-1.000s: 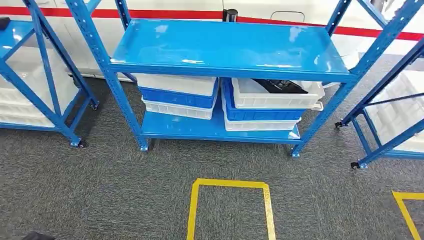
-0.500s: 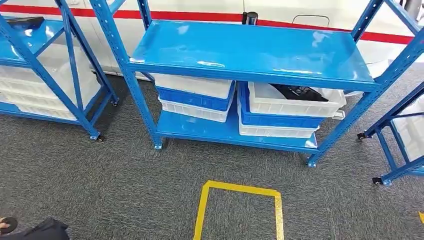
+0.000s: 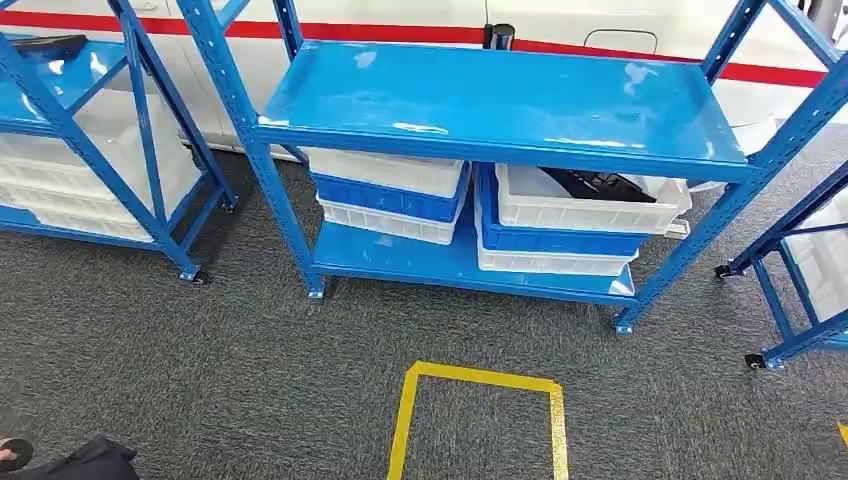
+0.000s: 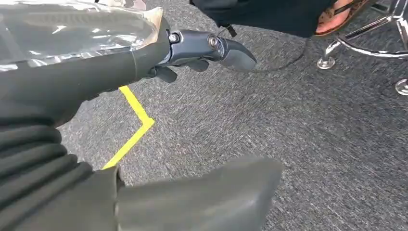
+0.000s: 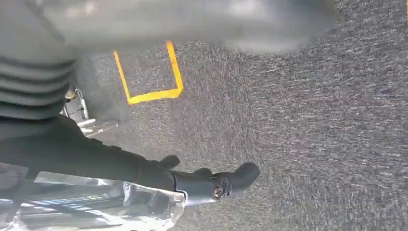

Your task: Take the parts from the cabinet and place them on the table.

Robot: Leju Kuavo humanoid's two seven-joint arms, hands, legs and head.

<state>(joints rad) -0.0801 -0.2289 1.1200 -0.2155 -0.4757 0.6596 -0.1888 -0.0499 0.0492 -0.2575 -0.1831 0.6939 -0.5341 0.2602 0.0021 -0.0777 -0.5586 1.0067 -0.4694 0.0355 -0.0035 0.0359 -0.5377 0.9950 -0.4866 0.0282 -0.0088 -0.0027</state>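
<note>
The blue cabinet [image 3: 500, 100] stands ahead on grey carpet, its lower shelf carrying stacked white and blue bins. Dark parts [image 3: 600, 185] lie in the top right bin [image 3: 590, 205]. The left hand [image 4: 202, 50] and right hand [image 5: 207, 180] hang over the floor, fingers loosely extended, grasping nothing.

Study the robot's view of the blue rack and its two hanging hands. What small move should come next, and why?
Probably step forward onto the yellow floor square, closer to the blue rack. The dark parts lie in the top white bin on the low shelf, across a stretch of carpet. The left hand and right hand hang over the carpet, holding nothing.
</note>
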